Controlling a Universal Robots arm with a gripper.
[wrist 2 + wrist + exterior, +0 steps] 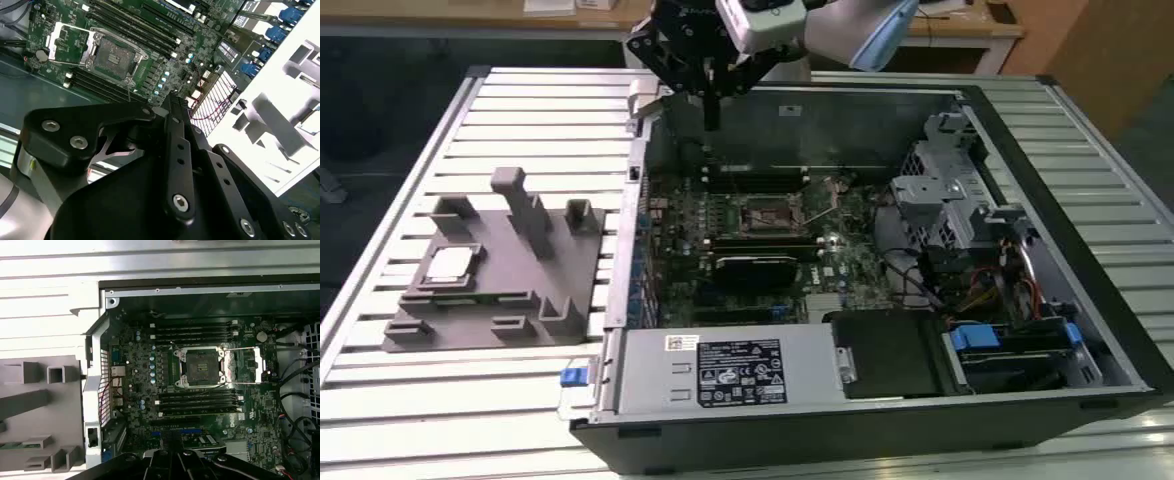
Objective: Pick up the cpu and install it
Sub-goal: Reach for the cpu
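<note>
Slatted silver metal table [454,420] underneath, and the black two-fingered tool [711,115] hangs pinched together, empty, above the open black computer case [854,432]. The small silvery square cpu [450,264] lies well apart on the grey plastic fixture [520,300]. To my eye it wants a level, edge-on grip.

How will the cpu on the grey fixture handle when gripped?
Probably stiff and light: the cpu is a thin flat square. Its smooth pale top may be slippery. Lying flat on the grey fixture, it should not roll or tip.
</note>
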